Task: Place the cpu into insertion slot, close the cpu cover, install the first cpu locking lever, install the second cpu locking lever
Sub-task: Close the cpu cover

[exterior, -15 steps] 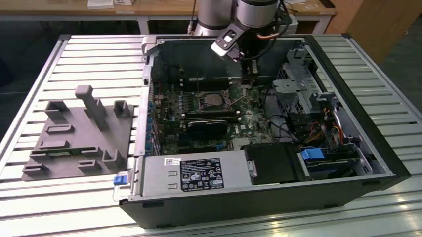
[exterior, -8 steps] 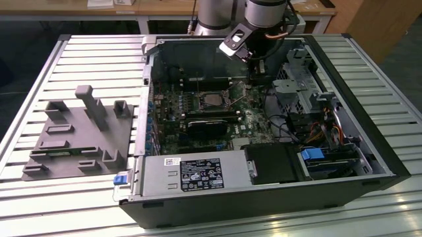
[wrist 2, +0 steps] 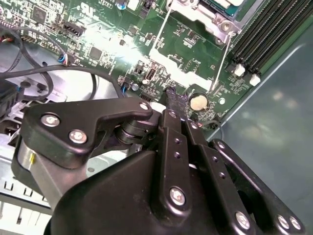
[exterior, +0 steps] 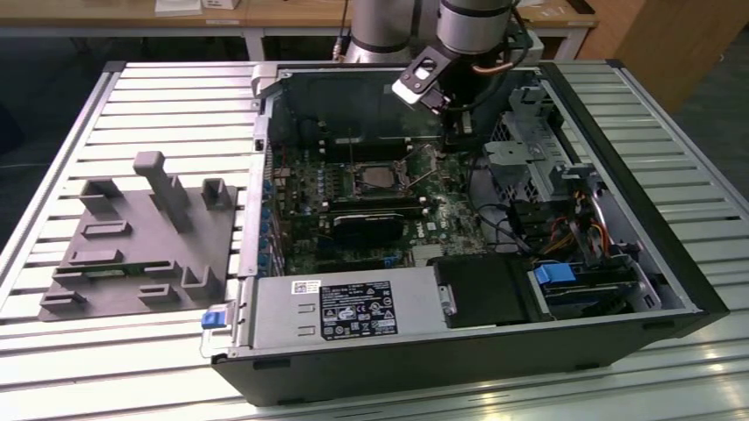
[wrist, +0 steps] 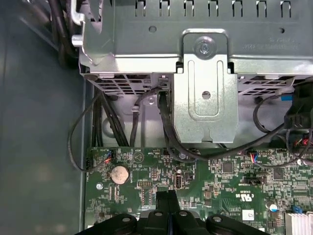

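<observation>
A slatted metal table [exterior: 175,96] carries an open computer case [exterior: 468,360], and a grey moulded fixture [exterior: 140,237] lies beside it on the exterior view's left. Inside the case, a power supply [exterior: 339,307] runs along the near wall, with the green motherboard [exterior: 339,237] behind it. A silvery drive cage [exterior: 521,153] stands on the exterior view's right.

The arm [exterior: 468,26] reaches down between the cage and the middle of the board. The gripper [exterior: 457,140] is low over the board, just beside the insertion slot [exterior: 354,180] on its cage side.

The first wrist view looks across the board at the drive cage and a tangle of black cables [wrist: 166,132]. The second wrist view looks the other way, towards the long black memory slots [wrist 2: 264,34] and one corner of the socket.

In both wrist views the black fingers are pressed together with nothing between them (the tips close over the board, near a coin battery [wrist 2: 198,102]).

The cpu [exterior: 377,178], a small dull silver square, sits in the insertion slot. The cpu cover [wrist 2: 208,14] shows as a thin silvery frame at the socket's edge. Two thin silvery rods [wrist 2: 222,54] run out from that corner, and I cannot tell whether they are latched.
</observation>
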Available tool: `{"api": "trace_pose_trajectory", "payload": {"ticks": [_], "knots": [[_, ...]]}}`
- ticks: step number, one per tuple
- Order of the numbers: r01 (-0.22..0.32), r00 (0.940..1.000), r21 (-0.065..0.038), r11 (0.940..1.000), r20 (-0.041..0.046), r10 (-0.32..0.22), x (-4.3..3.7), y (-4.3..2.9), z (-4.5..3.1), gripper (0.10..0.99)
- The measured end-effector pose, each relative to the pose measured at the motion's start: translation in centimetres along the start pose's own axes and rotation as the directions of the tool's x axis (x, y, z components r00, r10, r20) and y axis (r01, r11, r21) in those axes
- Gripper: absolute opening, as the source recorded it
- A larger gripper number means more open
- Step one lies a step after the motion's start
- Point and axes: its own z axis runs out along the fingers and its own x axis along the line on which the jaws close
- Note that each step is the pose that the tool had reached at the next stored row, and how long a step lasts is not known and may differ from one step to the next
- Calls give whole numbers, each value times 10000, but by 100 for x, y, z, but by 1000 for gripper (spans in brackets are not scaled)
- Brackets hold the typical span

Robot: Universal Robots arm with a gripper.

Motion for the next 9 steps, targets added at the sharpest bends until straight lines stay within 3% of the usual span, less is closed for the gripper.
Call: {"api": "trace_pose_trajectory", "payload": {"ticks": [9], "knots": [[0,10000,27,10000,0,0,-1,10,86,106]]}}
